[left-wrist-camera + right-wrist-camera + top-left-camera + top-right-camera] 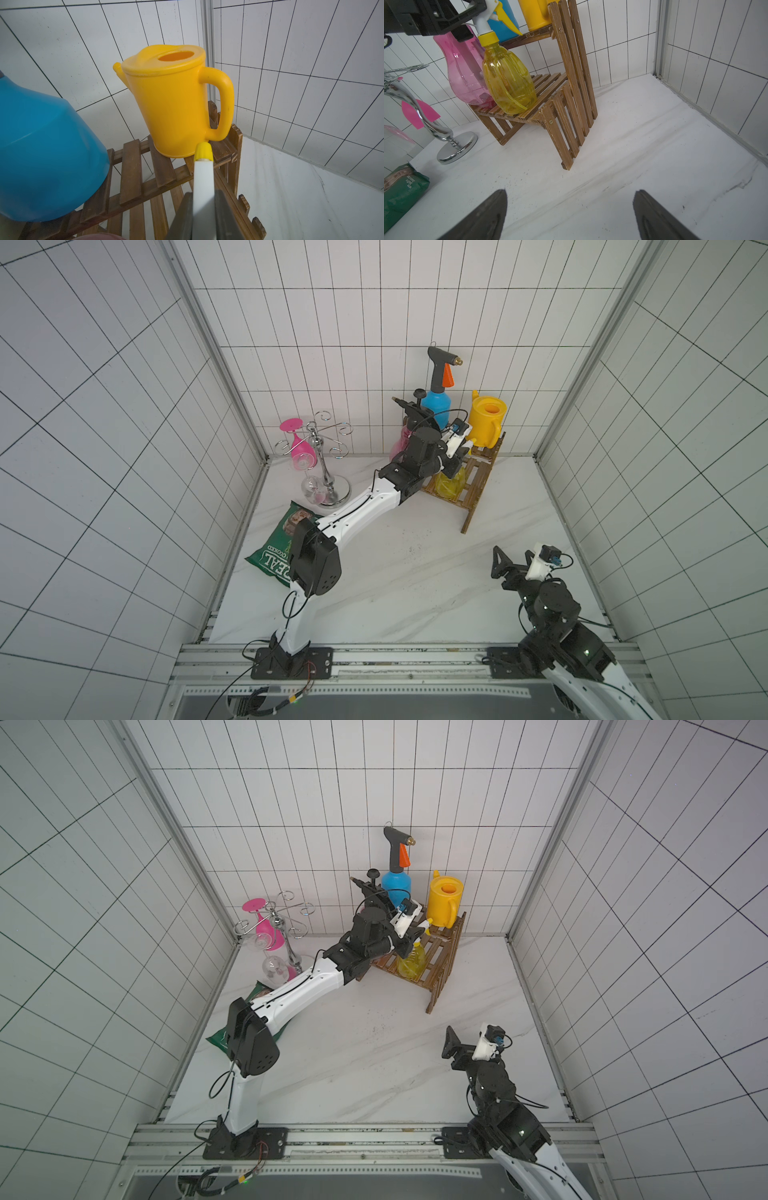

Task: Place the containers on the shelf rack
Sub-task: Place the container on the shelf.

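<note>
White-tiled booth, marble table (415, 572). Nearly done, I judge: blue bottle (435, 405) and yellow watering can (486, 423) stand on the upper tier of the shelf rack (572, 68), pink pump sprayer (465, 72) and small yellow spray bottle (508, 83) on the lower. Left gripper (203, 195) sits narrow on that bottle's white nozzle, no gap visible; only release and retreat remain. Right gripper (570, 192) gapes wide, empty. Right wrist view shows the bottle's base seated on slats; top views half-hide it behind the left arm (365, 506).

We are seeing a chrome glass holder (322, 464) standing on the white counter (415, 572), a pink wine glass (300, 448) hanging upside down from it, a clear glass (311, 488) near its base. A green crisp bag (274, 551) is lying nearby.
</note>
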Robot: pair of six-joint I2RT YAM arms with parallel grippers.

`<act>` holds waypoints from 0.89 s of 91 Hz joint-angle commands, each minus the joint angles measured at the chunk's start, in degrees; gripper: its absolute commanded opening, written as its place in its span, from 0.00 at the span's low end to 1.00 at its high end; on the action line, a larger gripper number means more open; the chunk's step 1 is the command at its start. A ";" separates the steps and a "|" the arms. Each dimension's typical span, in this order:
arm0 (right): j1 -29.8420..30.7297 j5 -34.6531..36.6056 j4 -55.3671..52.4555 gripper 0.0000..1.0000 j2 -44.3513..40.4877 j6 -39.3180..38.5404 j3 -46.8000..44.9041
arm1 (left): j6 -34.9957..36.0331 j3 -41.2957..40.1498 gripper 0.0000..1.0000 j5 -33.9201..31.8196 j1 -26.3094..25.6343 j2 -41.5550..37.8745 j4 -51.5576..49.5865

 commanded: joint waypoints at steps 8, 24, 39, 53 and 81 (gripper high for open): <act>-0.54 0.33 0.18 0.97 -0.66 -0.37 1.70 | -0.73 1.52 0.33 1.29 0.33 2.11 0.86; -0.54 0.28 0.14 0.97 -0.75 -0.41 1.70 | -1.05 1.44 0.40 1.79 0.40 1.86 0.73; -0.54 0.28 0.22 0.97 -0.65 -0.44 1.70 | -1.43 1.29 0.48 1.37 0.33 1.09 0.76; -0.54 0.15 0.15 0.97 -0.74 -0.44 1.63 | -2.05 -0.16 0.61 -0.47 0.33 -0.38 1.35; -0.54 -0.05 0.22 0.97 -0.69 -0.61 1.61 | -3.18 -2.31 0.75 -1.87 0.24 -3.96 2.16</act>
